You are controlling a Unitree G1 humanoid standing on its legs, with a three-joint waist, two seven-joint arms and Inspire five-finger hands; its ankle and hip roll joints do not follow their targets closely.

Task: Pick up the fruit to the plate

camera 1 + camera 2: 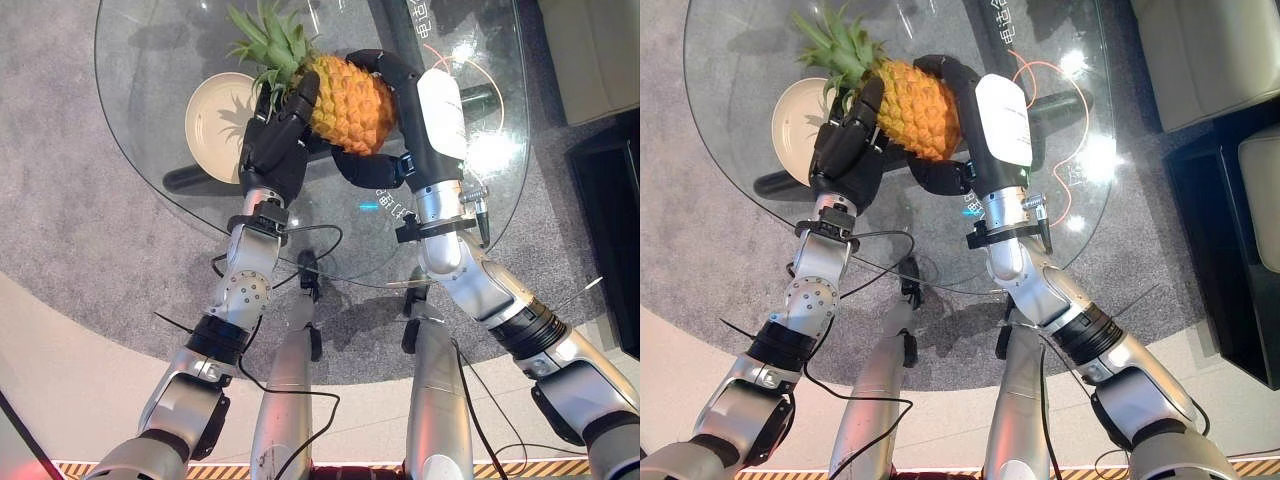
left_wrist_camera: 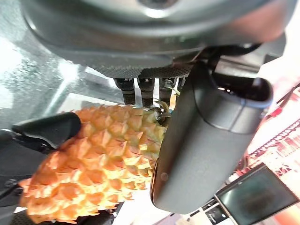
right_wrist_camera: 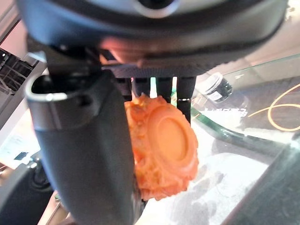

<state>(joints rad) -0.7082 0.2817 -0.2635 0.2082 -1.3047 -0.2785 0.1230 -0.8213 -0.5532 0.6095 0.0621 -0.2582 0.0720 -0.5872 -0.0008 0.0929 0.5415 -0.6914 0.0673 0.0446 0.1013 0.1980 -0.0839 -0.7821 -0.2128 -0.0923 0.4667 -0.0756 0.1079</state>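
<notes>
Right hand holds one pineapple (image 1: 350, 100) at upper centre of the left eye view, probably to pass it to the left hand. Left hand (image 1: 275, 135) is still open at the crown end, right hand (image 1: 400, 110) wraps the base. Plate (image 1: 215, 125) lies just left on the glass surface (image 1: 150, 60). Right wrist view shows the flat butt end; left wrist view shows the scaly flank.
</notes>
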